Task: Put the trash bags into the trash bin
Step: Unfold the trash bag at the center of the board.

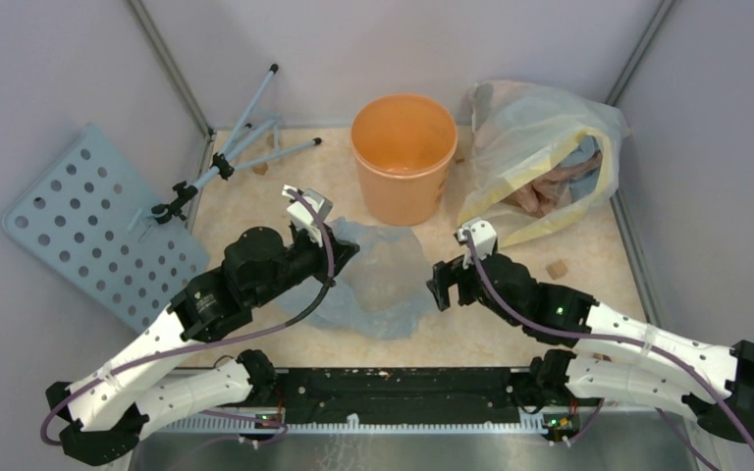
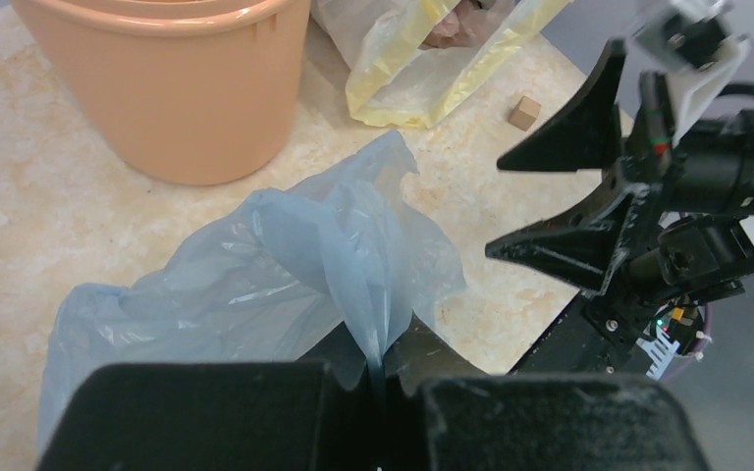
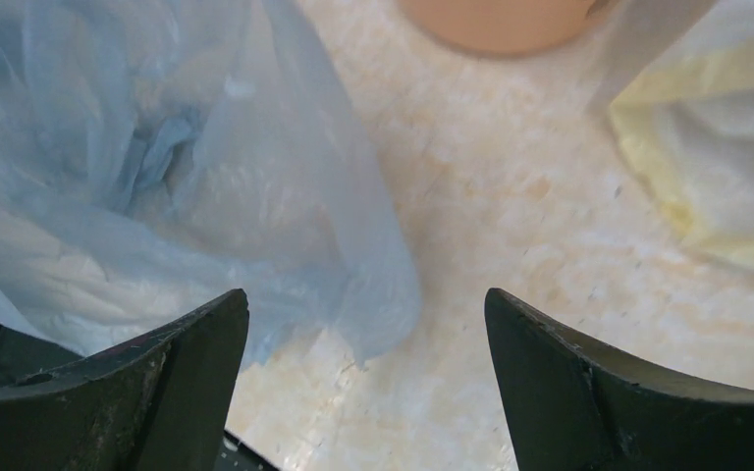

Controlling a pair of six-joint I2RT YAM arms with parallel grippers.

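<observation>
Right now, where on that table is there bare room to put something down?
Bare tabletop lies left of the orange bin, between it and the tripod, and on the right around the small cube, in front of the yellow-edged bag. The middle is crowded: the grey-blue trash bag sprawls there, pinched by the left gripper, with the open right gripper beside it.

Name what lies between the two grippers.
The trash bag, pinched in the left gripper, spreads toward the open right gripper; top view shows it.
</observation>
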